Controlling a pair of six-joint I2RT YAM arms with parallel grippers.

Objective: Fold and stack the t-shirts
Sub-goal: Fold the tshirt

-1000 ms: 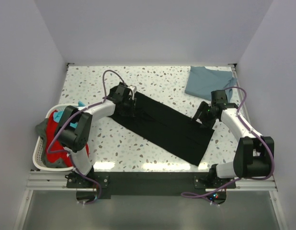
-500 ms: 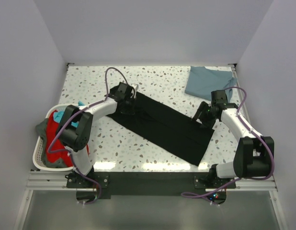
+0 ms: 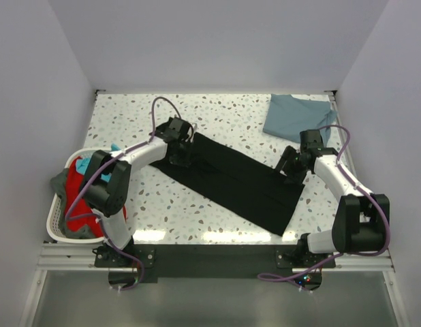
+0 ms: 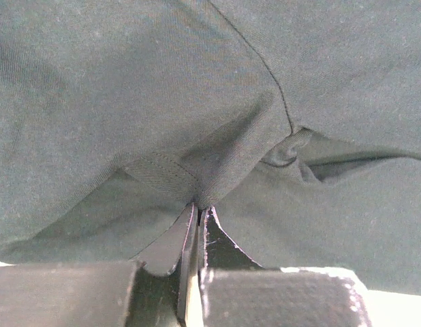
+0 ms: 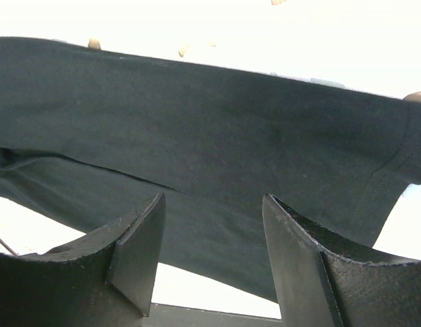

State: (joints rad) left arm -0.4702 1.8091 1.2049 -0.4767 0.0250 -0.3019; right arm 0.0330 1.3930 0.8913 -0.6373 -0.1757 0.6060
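Now my left hand (image 4: pixel 199 212) pinches the hem of the limp black t-shirt (image 3: pixel 231 180); right hand (image 5: pixel 212 208) hangs wide.

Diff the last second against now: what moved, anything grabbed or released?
The left gripper closed, pinching a fold at the far-left end of the black t-shirt; its arm barely shifted. Nothing was released. Unchanged: the right gripper, open over the shirt's right end, the slate-blue t-shirt at the far right corner, and the laundry basket.
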